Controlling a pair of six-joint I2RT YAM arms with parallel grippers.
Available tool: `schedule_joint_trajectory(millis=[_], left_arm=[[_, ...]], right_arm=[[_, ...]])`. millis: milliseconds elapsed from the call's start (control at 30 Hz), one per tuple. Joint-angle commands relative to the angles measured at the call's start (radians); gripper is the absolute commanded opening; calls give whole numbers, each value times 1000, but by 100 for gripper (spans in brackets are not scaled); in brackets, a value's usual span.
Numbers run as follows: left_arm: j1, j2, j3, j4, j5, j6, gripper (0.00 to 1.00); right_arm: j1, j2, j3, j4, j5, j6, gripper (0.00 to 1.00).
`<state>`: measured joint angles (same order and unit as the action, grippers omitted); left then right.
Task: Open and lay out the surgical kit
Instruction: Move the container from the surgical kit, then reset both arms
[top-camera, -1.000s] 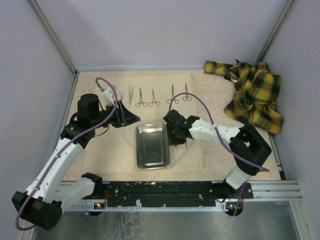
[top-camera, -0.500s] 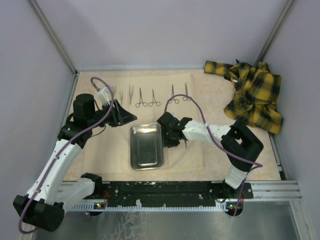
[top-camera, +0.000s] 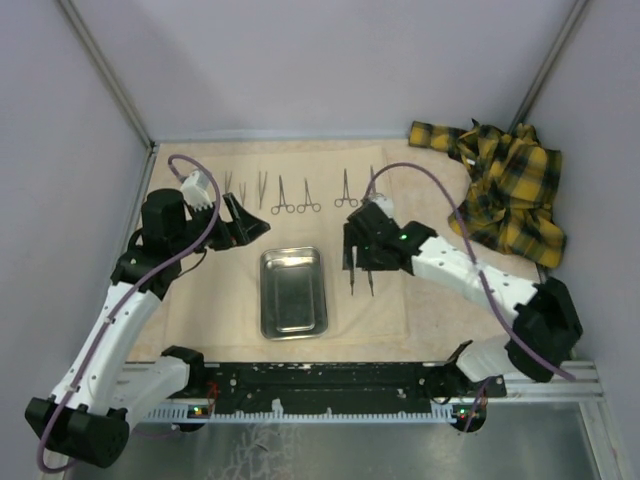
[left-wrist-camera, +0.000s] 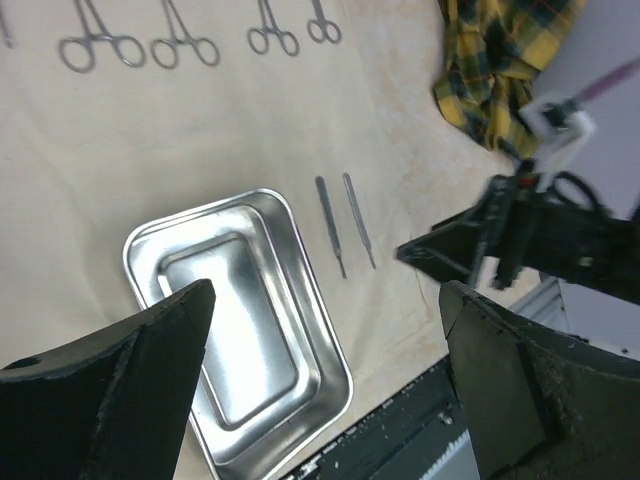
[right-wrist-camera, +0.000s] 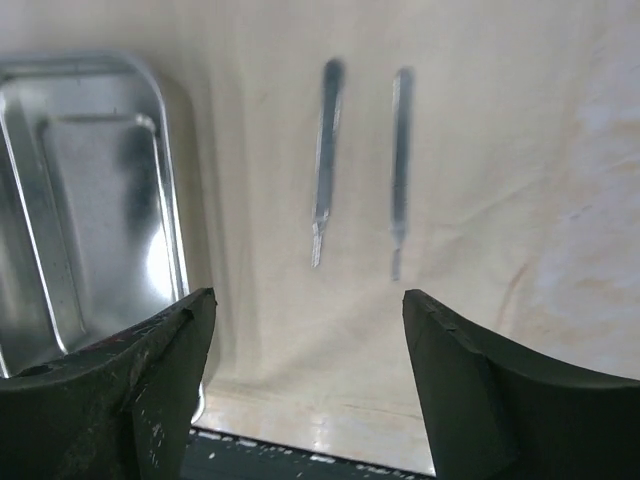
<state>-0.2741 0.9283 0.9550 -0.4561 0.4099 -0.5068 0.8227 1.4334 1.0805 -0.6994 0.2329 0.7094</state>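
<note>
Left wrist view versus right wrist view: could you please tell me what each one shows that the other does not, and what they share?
Only the left wrist view shows the row of ring-handled forceps, the plaid cloth and the right arm. Only the right wrist view shows the right gripper from behind its own open fingers. Both show the steel tray and two thin instruments lying side by side on the beige cloth beside it.

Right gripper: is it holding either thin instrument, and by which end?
Nothing is held. The right gripper hangs open above the two thin instruments, which lie on the beige cloth beside the steel tray. The left gripper is open too.
</note>
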Motion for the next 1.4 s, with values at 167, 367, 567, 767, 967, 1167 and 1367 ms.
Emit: schedule_joint_trajectory(millis=[167, 367, 567, 767, 967, 1167, 1367], left_arm=[[6, -30, -41, 82, -350, 97, 99], [11, 7, -173, 267, -530, 224, 99], [55, 50, -338, 500, -593, 331, 99], [92, 61, -538, 808, -617, 427, 100], [127, 207, -632, 1045, -637, 480, 100], [219, 395, -695, 1324, -478, 473, 100], [280, 483, -666, 1422, -405, 484, 100]], right_arm=[[-418, -276, -84, 18, 30, -282, 78], [-623, -329, -207, 213, -18, -392, 79], [-663, -335, -344, 478, 35, -405, 80], [-673, -334, -507, 720, 175, -443, 80], [-711, -306, -647, 927, 175, -455, 80], [-715, -210, -720, 1124, 199, -491, 80], [-717, -191, -754, 1299, 190, -559, 81]])
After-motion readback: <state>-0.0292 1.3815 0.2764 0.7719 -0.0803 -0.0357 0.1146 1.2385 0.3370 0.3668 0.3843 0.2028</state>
